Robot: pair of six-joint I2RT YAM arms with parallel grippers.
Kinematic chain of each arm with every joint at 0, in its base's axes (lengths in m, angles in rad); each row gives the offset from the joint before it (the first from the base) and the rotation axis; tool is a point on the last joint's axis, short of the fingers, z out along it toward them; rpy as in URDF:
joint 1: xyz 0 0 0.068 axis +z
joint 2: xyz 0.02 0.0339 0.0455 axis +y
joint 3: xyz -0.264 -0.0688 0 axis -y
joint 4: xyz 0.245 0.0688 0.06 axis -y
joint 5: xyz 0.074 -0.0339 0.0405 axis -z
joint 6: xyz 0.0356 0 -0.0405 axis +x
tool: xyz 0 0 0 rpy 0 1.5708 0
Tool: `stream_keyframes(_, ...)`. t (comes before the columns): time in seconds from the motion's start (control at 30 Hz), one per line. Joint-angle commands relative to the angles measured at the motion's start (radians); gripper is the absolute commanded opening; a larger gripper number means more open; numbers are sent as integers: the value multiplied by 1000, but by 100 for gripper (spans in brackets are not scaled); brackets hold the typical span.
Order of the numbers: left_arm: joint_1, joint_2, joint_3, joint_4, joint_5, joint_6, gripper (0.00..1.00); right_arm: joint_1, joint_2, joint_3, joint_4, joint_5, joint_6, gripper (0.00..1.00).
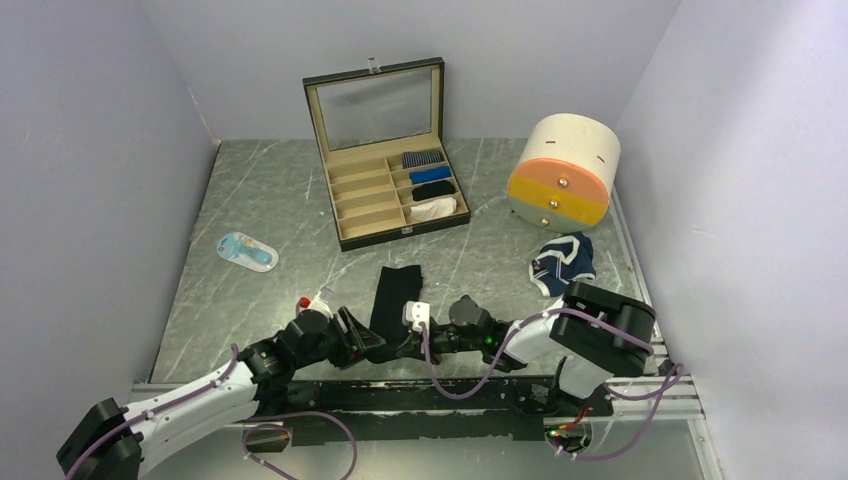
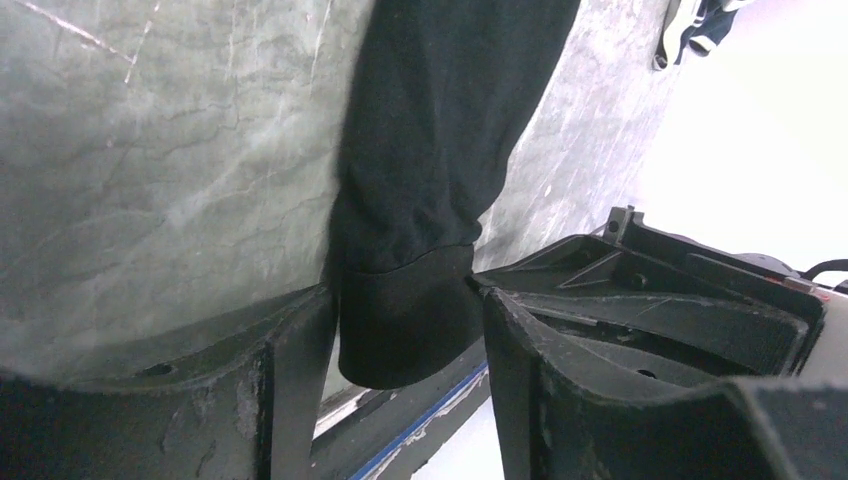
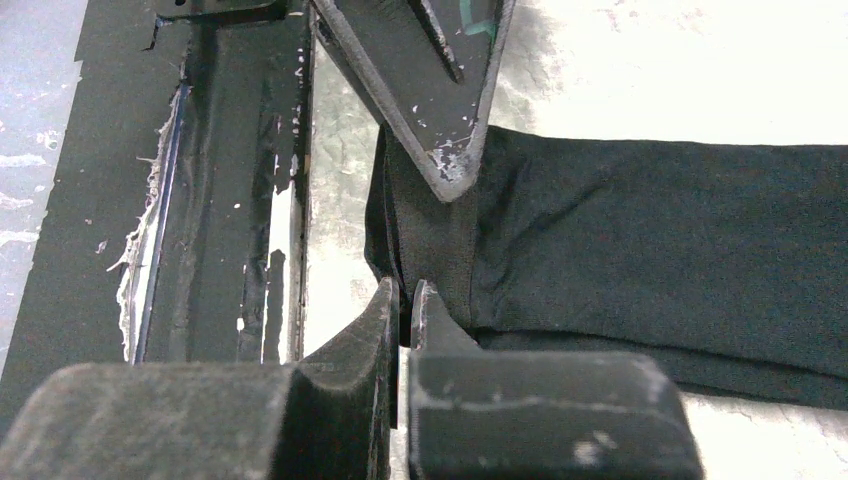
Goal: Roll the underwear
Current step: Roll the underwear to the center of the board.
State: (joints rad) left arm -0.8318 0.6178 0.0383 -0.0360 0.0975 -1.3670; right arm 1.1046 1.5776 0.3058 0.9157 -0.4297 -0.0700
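The black underwear (image 1: 396, 292) lies folded into a long strip near the table's front edge, its waistband end (image 2: 405, 330) hanging toward the arms. My left gripper (image 1: 370, 338) is open, its fingers (image 2: 300, 370) straddling that end on both sides. My right gripper (image 1: 405, 343) is shut, pinching the waistband's corner (image 3: 430, 250) between its tips (image 3: 405, 295). One left fingertip (image 3: 450, 165) rests on the cloth's other edge. The navy underwear with white trim (image 1: 563, 262) lies crumpled at the right, apart from both grippers.
An open compartment box (image 1: 365, 195) stands at the back with rolled bundles in its right column. A round cream drawer unit (image 1: 563, 170) stands at the back right. A blue-and-white item (image 1: 246, 250) lies at the left. The black rail (image 3: 220, 200) borders the table's front edge.
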Motion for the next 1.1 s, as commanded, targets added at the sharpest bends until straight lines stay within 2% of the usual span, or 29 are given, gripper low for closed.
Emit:
stream_keyframes(0.0, -3, -10, -98, -156, 26, -25, 60, -6, 10, -15, 68, -19, 15, 0)
stream_keyframes(0.1, -1, -24, -107, -144, 25, -31, 51, -6, 6, -30, 96, -48, 0, 0)
stream_keyframes(0.2, -2, -9, -96, -139, 10, -27, 40, 0, -9, -37, 78, -78, -66, 7)
stream_keyframes(0.3, -3, 26, -88, -118, 2, -25, 29, 30, -47, -32, -4, -46, -188, 16)
stream_keyframes(0.37, -2, 54, -89, -91, 2, -24, 22, 57, -80, -11, -102, 12, -273, 28)
stream_keyframes(0.4, -2, 67, -88, -78, 2, -25, 20, 74, -91, 3, -145, 47, -312, 44)
stream_keyframes(0.43, -2, 80, -89, -68, 2, -25, 19, 91, -103, 13, -183, 85, -345, 48)
stream_keyframes(0.6, -2, 119, -85, -38, 2, -21, 14, 176, -142, 34, -276, 274, -517, 53)
stream_keyframes(0.8, -1, 103, -88, -52, -1, -23, 11, 264, -127, 30, -332, 471, -710, 54)
stream_keyframes(1.07, -2, 45, -99, -94, -10, -35, 11, 316, -97, -5, -292, 536, -870, 52)
